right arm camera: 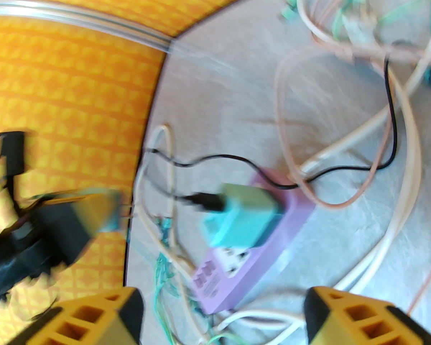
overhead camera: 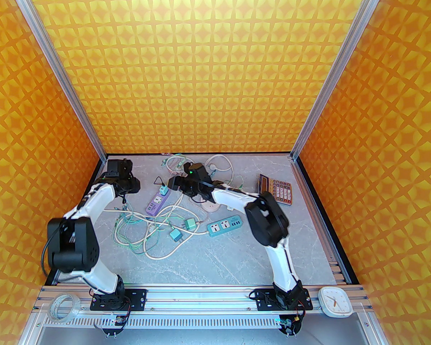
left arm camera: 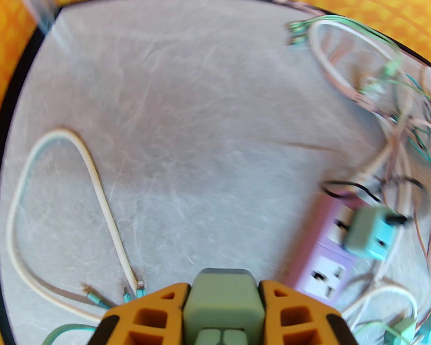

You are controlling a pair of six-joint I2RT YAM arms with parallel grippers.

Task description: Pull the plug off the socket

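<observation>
1. Loose white, green and pinkish cables (overhead camera: 149,225) sprawl in a tangle over the left half of the table (overhead camera: 237,264). Two spare plugs (overhead camera: 191,223) lie among them, just beside a teal power strip (overhead camera: 225,226).
2. A calculator (overhead camera: 277,189) lies at the right rear, well apart from the tangle. A clock (overhead camera: 334,302) and a tape roll (overhead camera: 65,306) rest on the near rail.
3. The plug (right arm camera: 244,216) — teal and green, blocky — is seated in the far end of the purple power strip (right arm camera: 237,279), which lies left of the table's middle.
4. A thin black cable (right arm camera: 344,169) runs across the strip's far end just behind the plug. A pinkish cable and white ones cross there too, and more white and green ones crowd the strip's near end.
5. The right claw (right arm camera: 222,293) is spread wide and holds nothing. It hangs over the strip's near end with the plug ahead of it, touching neither as far as the blur allows.
6. The left claw (left arm camera: 222,289) is closed tight on a green block (left arm camera: 222,311) — another plug by its look — with an orange finger pressed to each side. It sits left of the purple strip, above a few loose cable ends.
</observation>
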